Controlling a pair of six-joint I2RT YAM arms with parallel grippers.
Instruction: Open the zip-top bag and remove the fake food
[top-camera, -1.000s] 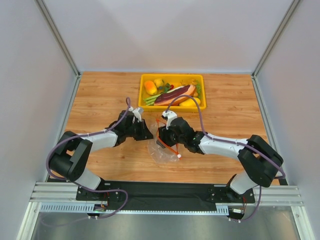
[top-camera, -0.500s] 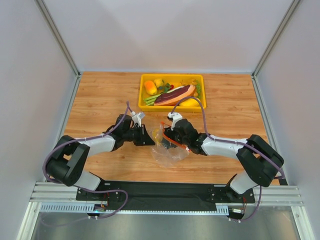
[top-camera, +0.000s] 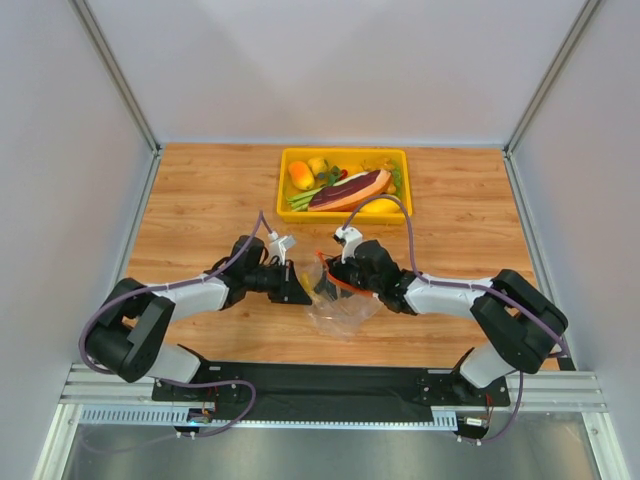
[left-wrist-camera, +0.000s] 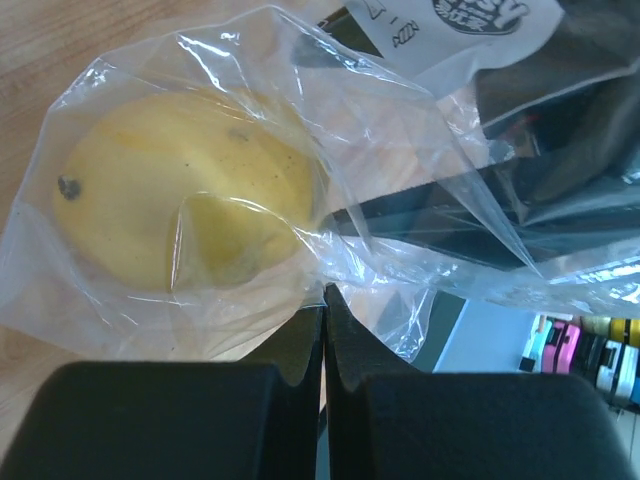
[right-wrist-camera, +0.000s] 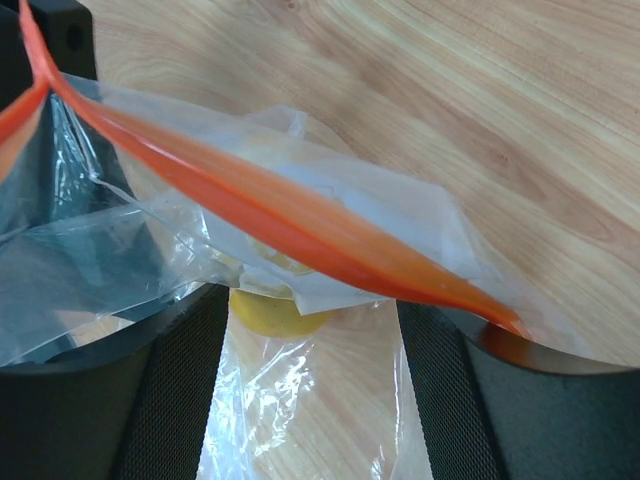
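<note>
The zip-top bag (top-camera: 342, 305) lies crumpled on the wood table between my two grippers. A small yellow fruit (left-wrist-camera: 180, 190) sits inside it and also shows in the right wrist view (right-wrist-camera: 272, 312). My left gripper (left-wrist-camera: 323, 292) is shut, pinching a fold of the clear plastic just beside the fruit; from above it (top-camera: 300, 291) is at the bag's left edge. My right gripper (right-wrist-camera: 312, 335) is open, its fingers spread wide at the bag's mouth. The red-orange zip strip (right-wrist-camera: 280, 222) stretches across in front of them. From above, this gripper (top-camera: 330, 283) is at the bag's top. The slider tab is hidden.
A yellow tray (top-camera: 291, 160) at the back of the table holds toy food, among it a maroon meat slice (top-camera: 350, 190) and an orange piece (top-camera: 301, 175). White walls enclose the table on three sides. The arm bases stand at the near edge.
The left gripper has moved toward the near edge. The left one slid right up to the bag. The zip strip, spread as a triangle before, is now stretched across in front of the right gripper.
</note>
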